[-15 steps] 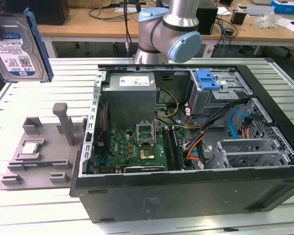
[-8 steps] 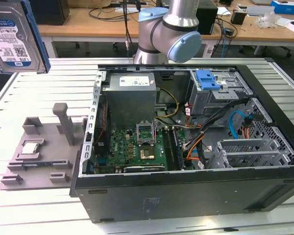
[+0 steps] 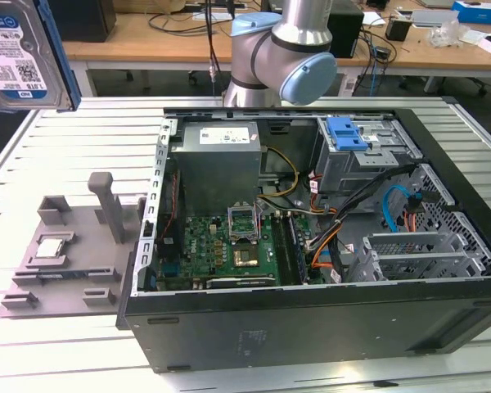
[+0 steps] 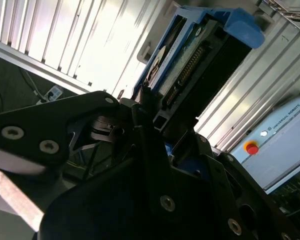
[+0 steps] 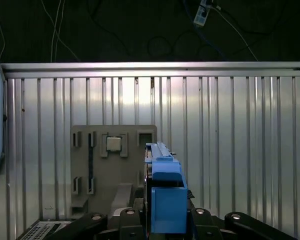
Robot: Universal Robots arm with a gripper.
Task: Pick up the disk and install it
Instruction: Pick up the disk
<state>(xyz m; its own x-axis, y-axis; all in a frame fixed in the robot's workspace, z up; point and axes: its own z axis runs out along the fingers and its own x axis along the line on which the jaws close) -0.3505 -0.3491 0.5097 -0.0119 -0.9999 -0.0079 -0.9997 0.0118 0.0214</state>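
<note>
The disk (image 3: 20,49), a silver hard drive with a white-and-blue label in a blue bracket, hangs high at the exterior view's upper left, above the slatted table (image 3: 57,139). In the second wrist view my gripper (image 4: 150,112) is shut on the disk (image 4: 200,55), its black fingers (image 4: 140,125) pressed against the connector end. The first wrist view looks edge-on along the disk (image 5: 165,190), held between the gripper's (image 5: 165,222) black fingers above the table.
An open computer case (image 3: 311,327) lies on the table, with a blue-latched drive bay (image 3: 348,131) at its far side. A grey fixture (image 3: 74,254) holding a small square chip (image 3: 49,248) sits at the case's left. The arm's elbow (image 3: 286,49) stands behind the case.
</note>
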